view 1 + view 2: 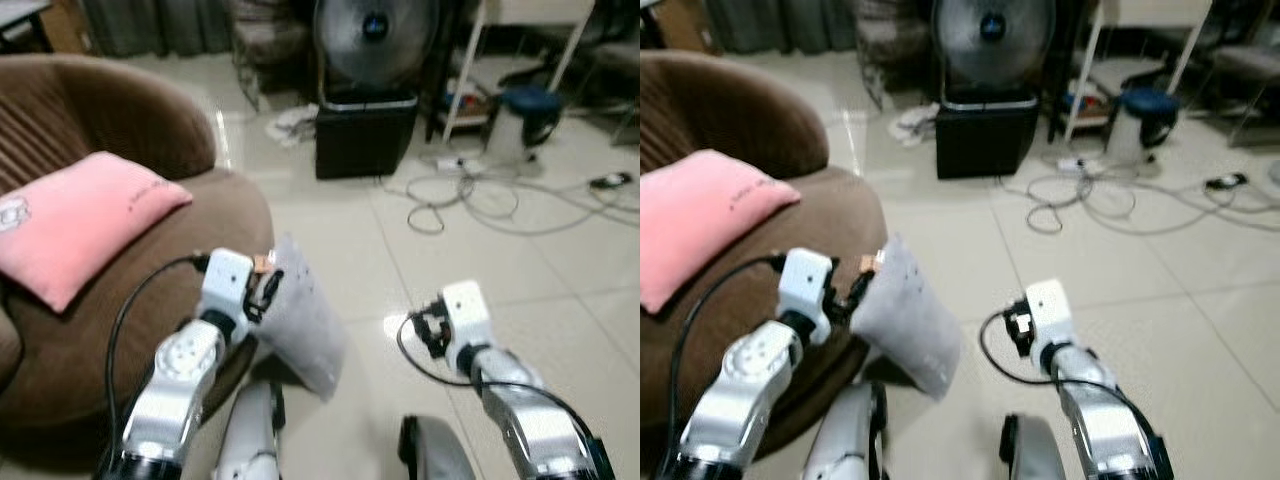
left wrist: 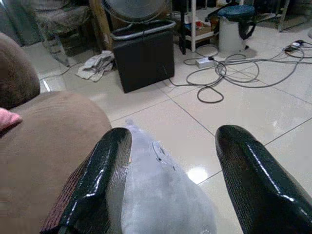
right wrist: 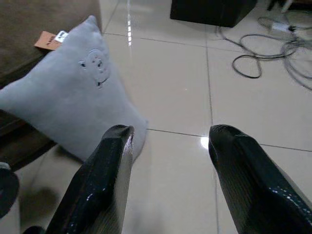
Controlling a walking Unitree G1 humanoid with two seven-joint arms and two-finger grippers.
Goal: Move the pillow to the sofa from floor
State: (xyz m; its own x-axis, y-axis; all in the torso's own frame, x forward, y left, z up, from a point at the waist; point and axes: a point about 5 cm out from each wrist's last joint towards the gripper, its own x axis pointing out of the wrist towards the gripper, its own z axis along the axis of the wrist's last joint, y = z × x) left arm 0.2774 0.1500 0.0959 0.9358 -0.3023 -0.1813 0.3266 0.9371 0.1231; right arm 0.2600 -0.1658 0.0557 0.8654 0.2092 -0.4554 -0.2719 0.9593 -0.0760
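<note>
Grey pillow (image 3: 73, 105): soft, plain, pale grey, with a small round stitched mark on its face and an orange-and-white tag (image 3: 50, 38) at its top corner. Standing on edge on the tiled floor (image 1: 470, 270), leaning against the front of the brown sofa (image 1: 150, 290), top corner touching the sofa's seat edge, bottom corner on the tiles.

Left gripper (image 2: 170, 180) right at the pillow, just in front of the sofa: fingers (image 2: 92, 180) spread apart, close to the pillow's near side corner, not pressed together on it. Whether the inner finger touches the fabric cannot be told.

Right gripper (image 3: 168, 180) out over the bare tiles, away from the sofa, near the pillow's lower corner but apart from it; fingers spread wide, holding nothing.

On the sofa seat, a pink pillow (image 1: 75, 220), lying flat, well apart from the grey one.

Beyond the sofa, across the tiles: a black box (image 1: 365, 132) with a round fan (image 1: 372, 35) on top, a crumpled cloth (image 1: 292, 125) beside the box, loose cables (image 1: 480, 195) looping over the floor, a white bin with a blue lid (image 1: 522, 115).
</note>
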